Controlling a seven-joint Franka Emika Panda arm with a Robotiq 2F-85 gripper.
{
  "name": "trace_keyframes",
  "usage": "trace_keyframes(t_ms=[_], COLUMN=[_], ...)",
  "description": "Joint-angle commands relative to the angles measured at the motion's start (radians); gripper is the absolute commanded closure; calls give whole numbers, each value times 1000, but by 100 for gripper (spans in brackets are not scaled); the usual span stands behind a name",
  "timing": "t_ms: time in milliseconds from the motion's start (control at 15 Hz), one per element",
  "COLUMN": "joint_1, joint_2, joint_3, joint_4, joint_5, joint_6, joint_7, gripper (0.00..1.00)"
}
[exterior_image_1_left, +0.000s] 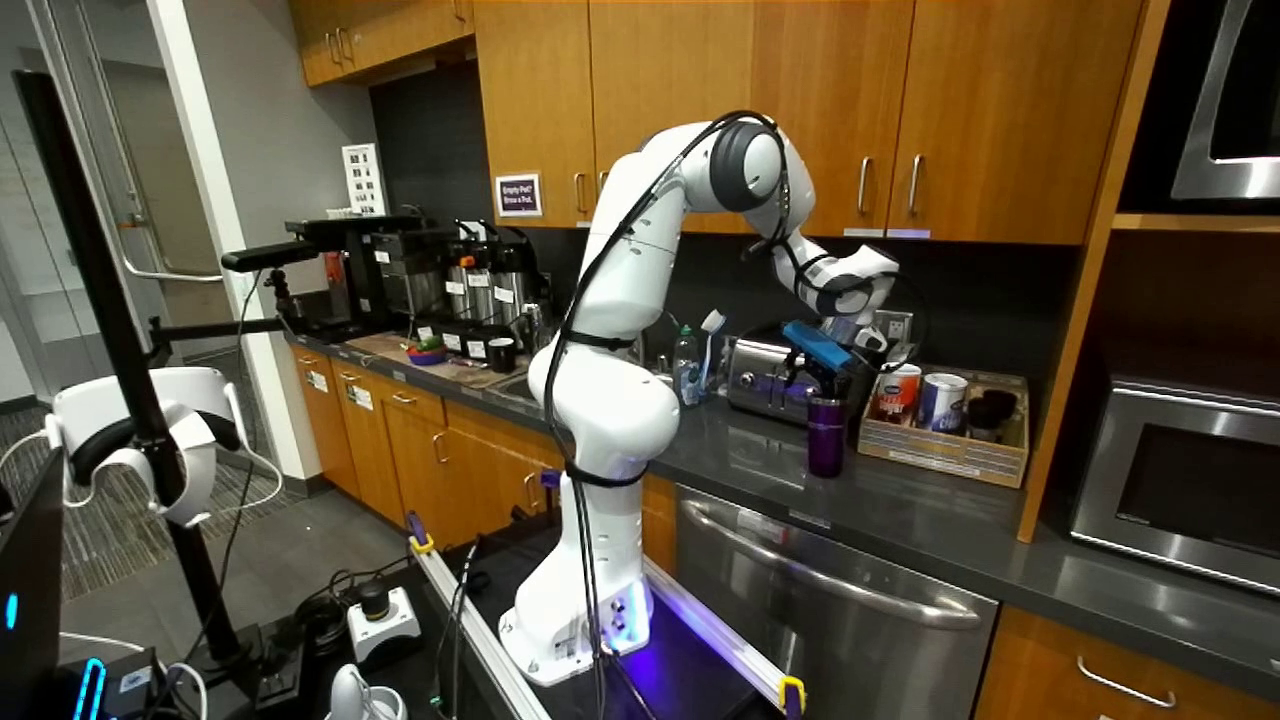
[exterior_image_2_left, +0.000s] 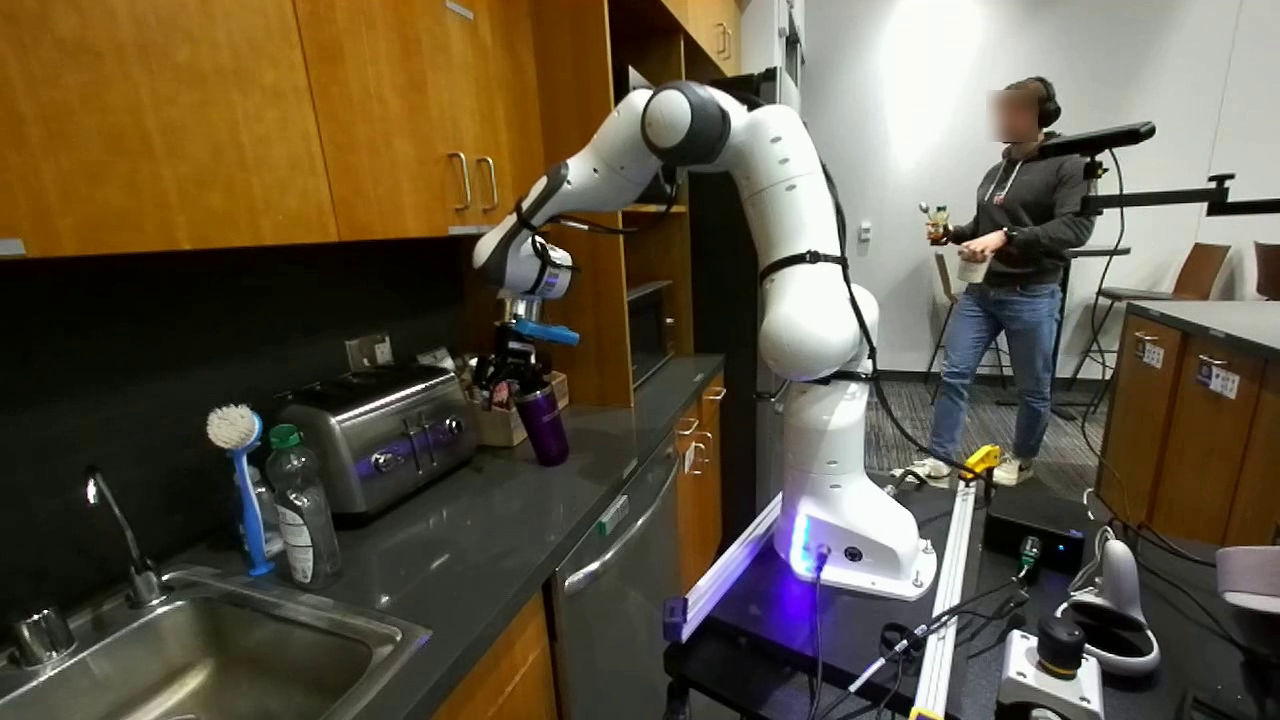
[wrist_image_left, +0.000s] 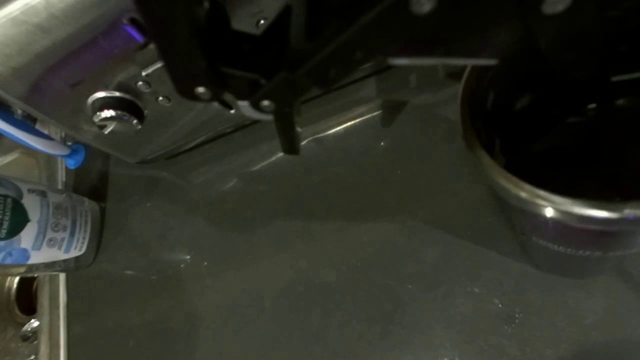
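Note:
My gripper (exterior_image_1_left: 812, 380) is black with a blue part above it and hangs just over a dark purple cup (exterior_image_1_left: 826, 440). The gripper (exterior_image_2_left: 512, 380) and the purple cup (exterior_image_2_left: 542, 428) also show in the other camera outside. The fingers stand apart. In the wrist view one finger (wrist_image_left: 288, 127) is outside the cup, to its left. The other finger is lost in the dark near the cup's mouth. The open cup with its silver rim (wrist_image_left: 550, 202) stands at the right of that view. I cannot tell whether a finger touches it. Nothing shows clasped between the fingers.
A steel toaster (exterior_image_2_left: 375, 440) stands beside the gripper on the dark counter (exterior_image_2_left: 480, 520). Behind the cup is a cardboard box (exterior_image_1_left: 940, 452) with canisters. A soap bottle (exterior_image_2_left: 303, 520), a blue brush (exterior_image_2_left: 250, 490) and a sink (exterior_image_2_left: 215, 640) are farther along. Cabinets (exterior_image_1_left: 830, 120) hang above.

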Motion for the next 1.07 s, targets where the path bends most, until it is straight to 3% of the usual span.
trace_keyframes(t_ms=[0, 600, 1000], joint_1=[13, 66, 80], joint_2=[-62, -142, -163], joint_3=[-10, -21, -18], joint_4=[-36, -100, -126], joint_5=[-61, -327, -389], joint_6=[60, 149, 159], joint_7=[94, 329, 404], gripper=[0, 0, 0])
